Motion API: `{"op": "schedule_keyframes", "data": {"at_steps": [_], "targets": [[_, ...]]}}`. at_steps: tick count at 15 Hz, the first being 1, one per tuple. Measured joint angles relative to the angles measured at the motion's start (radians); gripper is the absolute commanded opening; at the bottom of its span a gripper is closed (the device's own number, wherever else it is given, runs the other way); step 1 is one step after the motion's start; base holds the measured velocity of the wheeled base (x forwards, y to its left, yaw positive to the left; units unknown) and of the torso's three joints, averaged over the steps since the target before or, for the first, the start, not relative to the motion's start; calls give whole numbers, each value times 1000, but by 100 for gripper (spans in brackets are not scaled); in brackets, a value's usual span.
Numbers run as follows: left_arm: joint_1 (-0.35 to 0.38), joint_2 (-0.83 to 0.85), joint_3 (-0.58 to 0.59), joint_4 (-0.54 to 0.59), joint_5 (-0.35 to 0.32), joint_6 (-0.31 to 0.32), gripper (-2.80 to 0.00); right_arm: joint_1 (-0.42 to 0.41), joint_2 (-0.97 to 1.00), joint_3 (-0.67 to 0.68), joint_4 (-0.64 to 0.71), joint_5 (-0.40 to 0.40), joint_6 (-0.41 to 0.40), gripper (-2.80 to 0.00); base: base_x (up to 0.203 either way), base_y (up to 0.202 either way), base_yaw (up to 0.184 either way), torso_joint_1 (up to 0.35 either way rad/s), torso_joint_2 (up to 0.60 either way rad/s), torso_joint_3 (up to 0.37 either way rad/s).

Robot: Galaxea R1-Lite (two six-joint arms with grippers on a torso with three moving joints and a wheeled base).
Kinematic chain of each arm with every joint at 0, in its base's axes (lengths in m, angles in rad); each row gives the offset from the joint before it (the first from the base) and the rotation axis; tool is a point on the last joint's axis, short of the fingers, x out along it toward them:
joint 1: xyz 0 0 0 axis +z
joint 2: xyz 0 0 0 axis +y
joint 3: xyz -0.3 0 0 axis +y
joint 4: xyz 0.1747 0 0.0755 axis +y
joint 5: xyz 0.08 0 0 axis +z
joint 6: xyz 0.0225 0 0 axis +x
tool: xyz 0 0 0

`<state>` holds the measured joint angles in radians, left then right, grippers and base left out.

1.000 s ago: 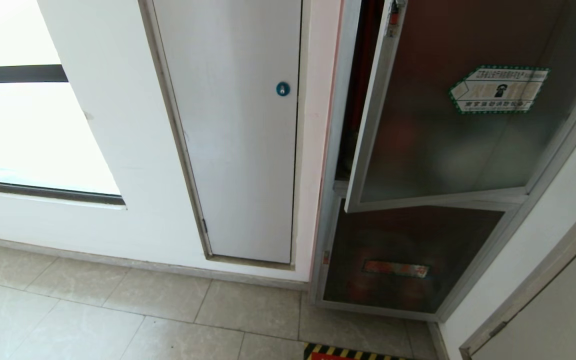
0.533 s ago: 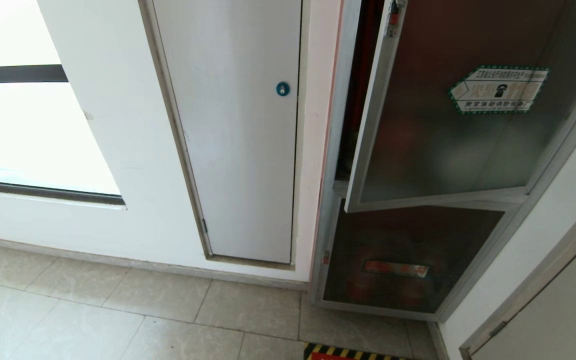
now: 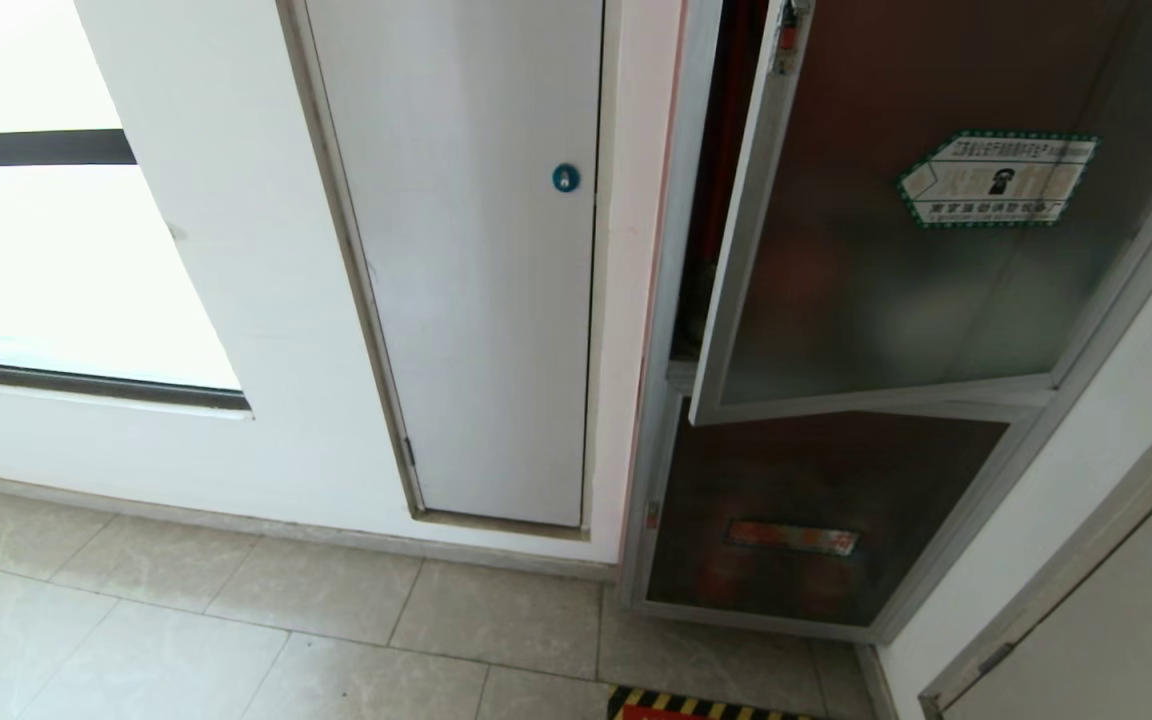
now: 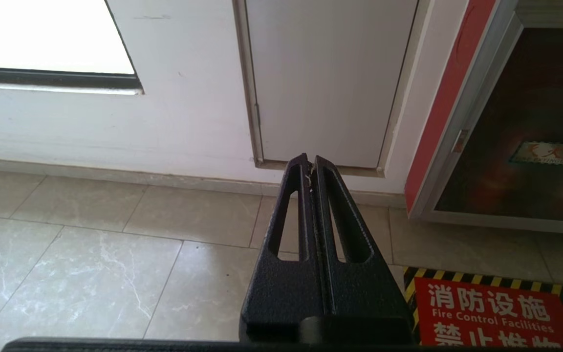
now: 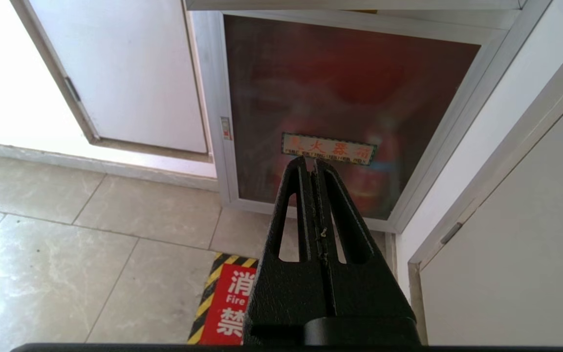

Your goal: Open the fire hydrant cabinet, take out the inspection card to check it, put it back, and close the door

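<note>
Head view shows the fire hydrant cabinet [image 3: 671, 300] with its tinted-glass door [image 3: 896, 260] ajar, so closing is apparently left; no inspection card shows. Below the door, left gripper [image 4: 311, 165] and right gripper [image 5: 313, 165] hang clenched, empty.

floor [image 3: 236, 640]: beige marbled tiles with dark grout lines | lying on it: red fire-control sign [image 4: 491, 315] edged with yellow-black stripes, seen at 6 o'clock in the head view, just before the cabinet's lower glass panel [image 3: 816, 520]
</note>
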<state>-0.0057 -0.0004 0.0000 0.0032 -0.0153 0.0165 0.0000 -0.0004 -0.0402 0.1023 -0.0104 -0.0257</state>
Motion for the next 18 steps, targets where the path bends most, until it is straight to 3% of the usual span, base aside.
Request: {"op": "schedule_keyframes", "data": {"at_steps": [18], "targets": [[0,0,0,0,0,0,-280,0,0,0,0,1,-1,-280,193,0,0,4,2,2]]}}
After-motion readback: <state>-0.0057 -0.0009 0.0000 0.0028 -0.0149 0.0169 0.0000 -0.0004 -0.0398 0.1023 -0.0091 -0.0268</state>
